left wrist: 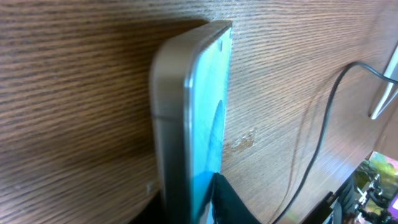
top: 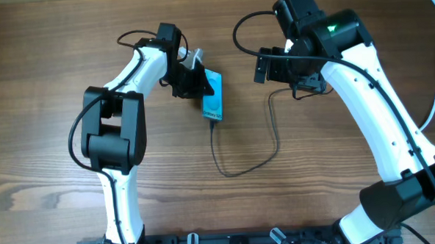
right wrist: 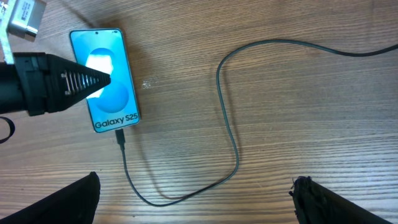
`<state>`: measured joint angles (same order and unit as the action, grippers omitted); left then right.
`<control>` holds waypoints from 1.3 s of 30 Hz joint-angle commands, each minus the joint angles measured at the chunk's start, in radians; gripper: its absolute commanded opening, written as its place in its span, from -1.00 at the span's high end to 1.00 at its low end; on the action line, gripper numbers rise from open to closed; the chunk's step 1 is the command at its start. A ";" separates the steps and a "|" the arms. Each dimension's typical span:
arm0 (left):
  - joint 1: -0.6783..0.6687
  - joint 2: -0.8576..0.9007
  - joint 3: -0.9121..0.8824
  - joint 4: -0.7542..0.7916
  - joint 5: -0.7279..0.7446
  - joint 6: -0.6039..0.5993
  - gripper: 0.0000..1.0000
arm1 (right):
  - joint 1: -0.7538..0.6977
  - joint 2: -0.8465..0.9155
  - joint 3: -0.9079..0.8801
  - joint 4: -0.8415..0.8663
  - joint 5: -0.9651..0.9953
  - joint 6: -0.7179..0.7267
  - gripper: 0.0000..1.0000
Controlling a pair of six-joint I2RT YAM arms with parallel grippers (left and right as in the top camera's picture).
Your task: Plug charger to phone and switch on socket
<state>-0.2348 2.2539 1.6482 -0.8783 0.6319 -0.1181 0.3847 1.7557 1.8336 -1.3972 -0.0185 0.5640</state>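
The left arm bends in low, and the left hand (top: 199,84) pinches the phone (right wrist: 115,102), which is held just above the table (top: 43,181) with the charger (right wrist: 219,78) in its end. The right hand (right wrist: 196,180) hangs wide open, well apart from the phone.

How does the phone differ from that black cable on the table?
The phone is flat, broad and glowing cyan; the charger cable is thin, black and loosely curved. The left gripper's jaws reach onto the phone; nothing touches the cable's length. They meet at the phone's lower end.
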 commanded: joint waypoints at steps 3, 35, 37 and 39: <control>-0.001 0.014 0.003 -0.008 -0.111 -0.006 0.21 | 0.005 -0.012 -0.010 -0.003 -0.005 -0.002 -0.99; 0.002 -0.426 0.042 -0.091 -0.497 -0.130 -0.84 | -0.209 -0.012 -0.010 0.005 0.201 0.091 -1.00; 0.002 -0.530 0.042 -0.072 -0.518 -0.129 -1.00 | -0.281 -0.012 -0.010 0.014 0.201 0.090 -0.99; 0.002 -0.612 0.042 -0.068 -0.570 -0.129 -1.00 | -0.351 -0.012 -0.010 0.029 0.201 0.091 -1.00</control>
<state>-0.2363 1.8046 1.6737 -0.9493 0.1448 -0.2455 0.1261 1.7557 1.8328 -1.3846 0.1589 0.6323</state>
